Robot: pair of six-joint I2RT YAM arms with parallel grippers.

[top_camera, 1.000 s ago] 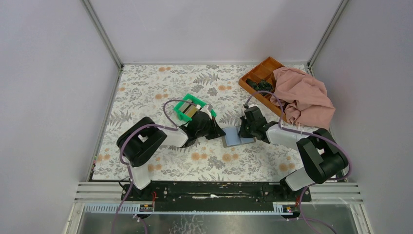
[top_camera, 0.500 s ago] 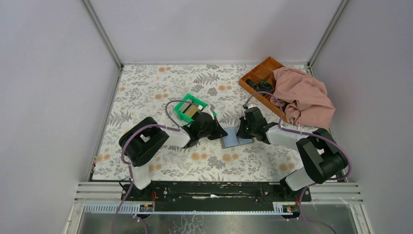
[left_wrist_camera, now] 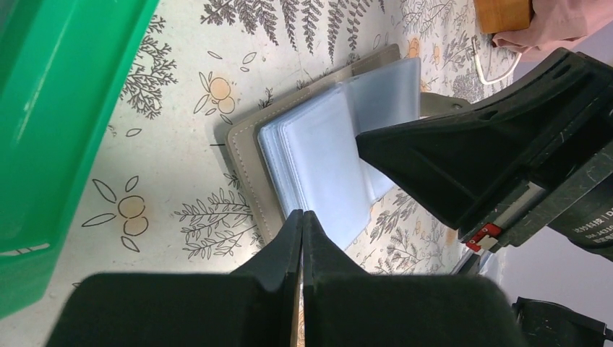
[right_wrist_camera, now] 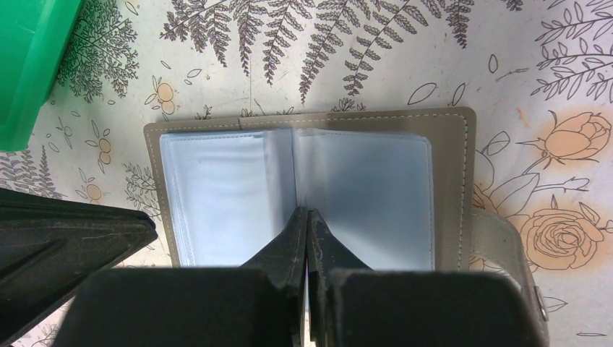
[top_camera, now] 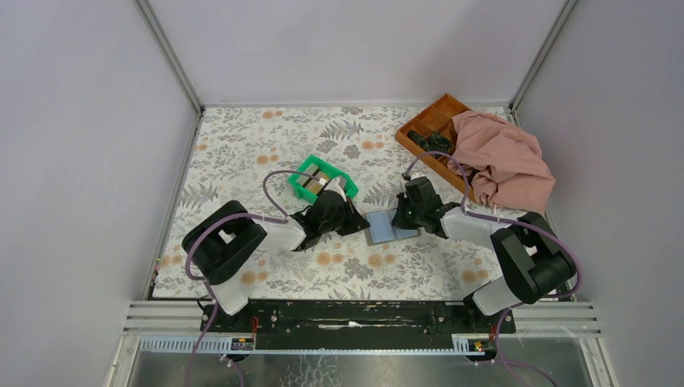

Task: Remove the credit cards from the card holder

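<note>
The card holder (top_camera: 389, 226) lies open on the floral cloth between my two grippers, its pale blue sleeves (right_wrist_camera: 217, 188) facing up inside a grey-tan cover. My right gripper (right_wrist_camera: 307, 213) is shut, its tips resting at the holder's middle fold. My left gripper (left_wrist_camera: 302, 215) is also shut, with nothing between its fingers, and its tips sit at the near edge of the card holder (left_wrist_camera: 318, 152). In the top view, tan and whitish credit cards (top_camera: 318, 185) stand in the green bin (top_camera: 306, 190), just behind the left wrist. No card shows in the sleeves.
An orange-brown compartment tray (top_camera: 427, 125) with dark items sits at the back right, half covered by a pink cloth (top_camera: 504, 161). The holder's strap (right_wrist_camera: 506, 238) with a snap sticks out on its right side. Enclosure walls bound the table.
My left arm has moved slightly, and its wrist still lies close to the green bin. The left gripper tip stays by the holder's left edge. The right arm has not moved.
</note>
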